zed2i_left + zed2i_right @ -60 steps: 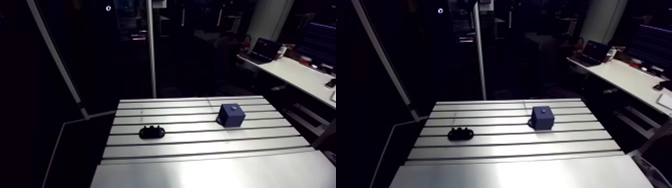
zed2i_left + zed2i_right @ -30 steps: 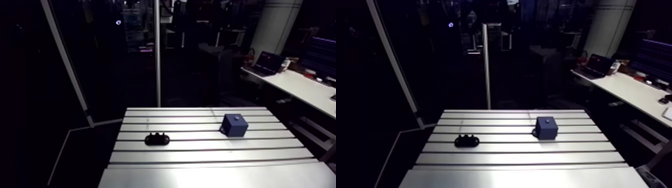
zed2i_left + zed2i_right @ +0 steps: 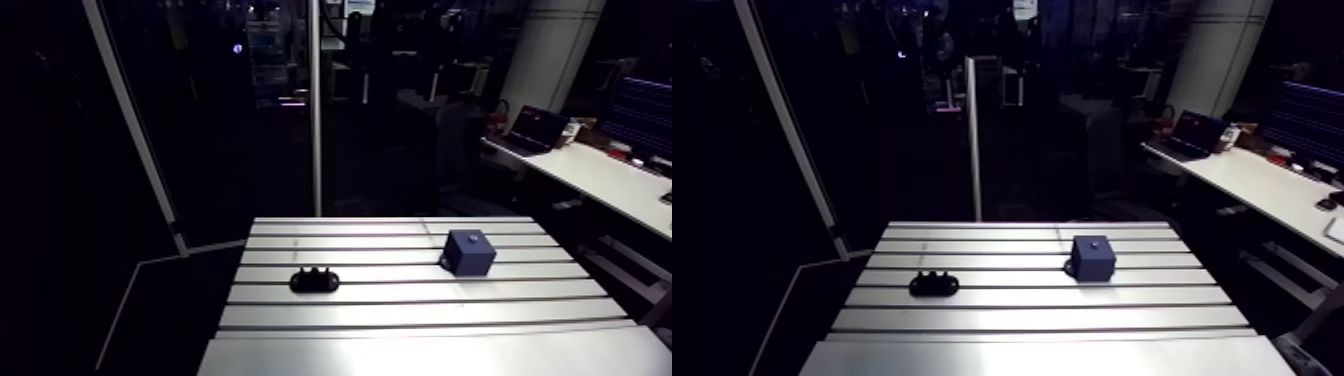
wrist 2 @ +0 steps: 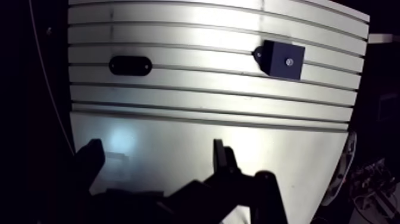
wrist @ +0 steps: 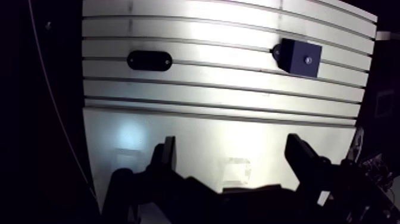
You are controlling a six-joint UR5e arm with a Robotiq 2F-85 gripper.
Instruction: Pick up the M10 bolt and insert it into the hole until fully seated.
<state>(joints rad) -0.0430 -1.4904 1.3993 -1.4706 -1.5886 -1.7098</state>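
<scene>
Gripper (image 5: pixel 232 146): fingers wide apart, nothing between them. Bare table (image 5: pixel 208 128) beneath.

Step in hand, by my reading: approach, no pick yet.

Ahead of the gripper and well apart from it, a black holder (image 5: pixel 149 60) lies on the slats. The arm view shows three small studs (image 3: pixel 314 272) on top, presumably bolts; cannot tell which is the M10.

A blue block (image 5: pixel 300 56) sits about as far ahead, well apart from the holder, with a pale spot (image 5: pixel 308 59) on its upper face, likely the hole.

Next move calls for travel out over the holder, then descent with the fingers straddling one stud.
</scene>
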